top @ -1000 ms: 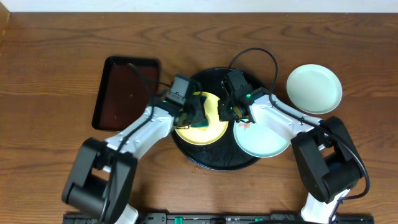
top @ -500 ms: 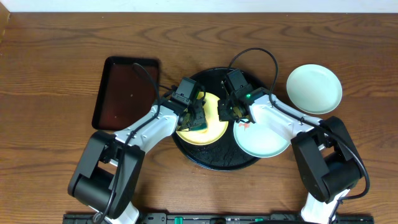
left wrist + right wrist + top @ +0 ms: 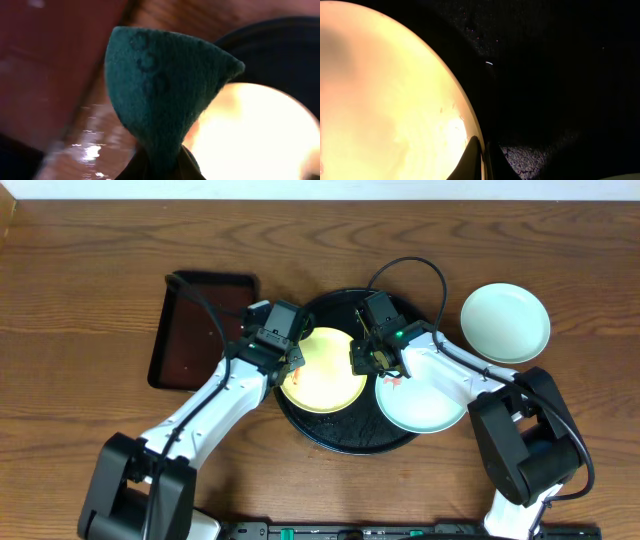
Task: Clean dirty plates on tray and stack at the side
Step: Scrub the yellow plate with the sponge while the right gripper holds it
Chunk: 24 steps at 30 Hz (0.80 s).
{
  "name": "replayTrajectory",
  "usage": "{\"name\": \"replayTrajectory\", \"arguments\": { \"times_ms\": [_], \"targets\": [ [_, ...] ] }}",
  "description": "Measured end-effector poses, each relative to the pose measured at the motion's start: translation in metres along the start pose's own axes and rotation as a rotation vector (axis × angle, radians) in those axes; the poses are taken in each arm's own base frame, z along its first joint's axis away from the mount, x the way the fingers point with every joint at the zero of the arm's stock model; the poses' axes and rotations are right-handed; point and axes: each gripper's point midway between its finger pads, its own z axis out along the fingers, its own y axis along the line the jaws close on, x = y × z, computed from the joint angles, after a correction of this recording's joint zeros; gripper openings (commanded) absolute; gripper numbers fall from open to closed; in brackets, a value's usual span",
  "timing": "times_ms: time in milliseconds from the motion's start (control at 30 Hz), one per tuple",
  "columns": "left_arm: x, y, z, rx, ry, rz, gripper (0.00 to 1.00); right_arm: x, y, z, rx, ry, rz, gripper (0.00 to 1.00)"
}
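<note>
Left gripper [image 3: 284, 356] clamps a green cloth [image 3: 160, 95]; right gripper [image 3: 361, 363], jaws together, braces the rim of the yellow plate [image 3: 325, 376]. Flat, light wipes should avoid skidding it.

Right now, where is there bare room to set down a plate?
Bare wood runs along the table's far edge and left of the brown tray. Crowded: the black tray, with the yellow plate, a mint plate, the left gripper and the right gripper.

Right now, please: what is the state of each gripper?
Left gripper: closed, holding the green cloth.
Right gripper: closed at the yellow plate rim; a grip on it cannot be told.
</note>
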Motion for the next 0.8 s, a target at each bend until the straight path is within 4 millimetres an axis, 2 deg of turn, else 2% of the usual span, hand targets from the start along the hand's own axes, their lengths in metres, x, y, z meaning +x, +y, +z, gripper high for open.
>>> {"name": "replayTrajectory", "arguments": {
  "times_ms": [133,300,500,800],
  "targets": [
    [0.005,-0.029,-0.002,0.144,0.050,-0.040,0.07,0.000,0.000,0.000,0.000,0.000,0.000,0.01],
    [0.020,-0.045,0.007,0.207,0.129,-0.074,0.08,0.000,0.000,0.000,0.000,0.000,0.000,0.01],
    [0.047,-0.040,0.037,0.155,0.227,-0.079,0.07,0.000,0.000,0.000,0.000,0.000,0.000,0.01],
    [0.050,-0.025,0.038,0.071,0.227,-0.069,0.07,0.000,0.000,0.000,0.000,0.000,0.000,0.01]
  ]
}}
